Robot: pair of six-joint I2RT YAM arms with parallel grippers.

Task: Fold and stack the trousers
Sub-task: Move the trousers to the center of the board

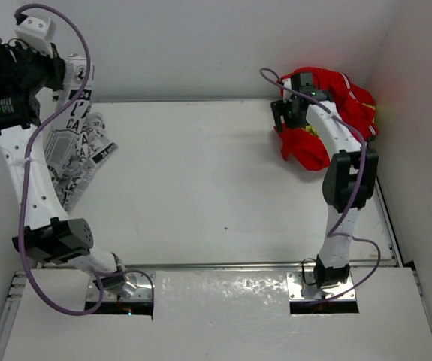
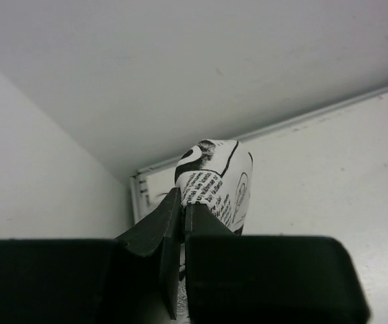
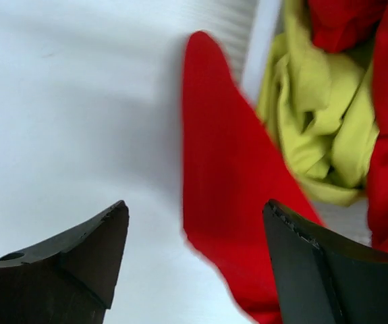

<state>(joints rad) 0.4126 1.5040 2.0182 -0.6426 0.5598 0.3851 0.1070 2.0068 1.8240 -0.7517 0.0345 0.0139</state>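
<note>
Near edge: both bases bolted down. L arm (image 1: pixel 39 188) sweeps up the left side and covers a good part of the trousers (image 1: pixel 80 147), so I can't see their full length, or tell waist from hems. What shows is a bunched strip. Its long axis runs near-to-far along the left edge of the bench (image 1: pixel 200 165). The lower end looks to rest on the bench and the upper end is lifted toward the far-left corner. L elbow sits low nr the base, wrist raised high at that corner.

L wrist cam: L jaws are pinched tight on a rolled fold of the trousers (image 2: pixel 217 179). The rest of the garment is hidden behind the jaws.

R arm (image 1: pixel 343 180) stretches out to the far-right corner, wrist tipped down. R jaws stand wide w/ nothing gripped, over a red garment (image 3: pixel 227 202) w/ yellow-green cloth (image 3: pixel 322 128) bunched beside it. R cam pic is blurry, so I can't tell if the tips touch the cloth.
</note>
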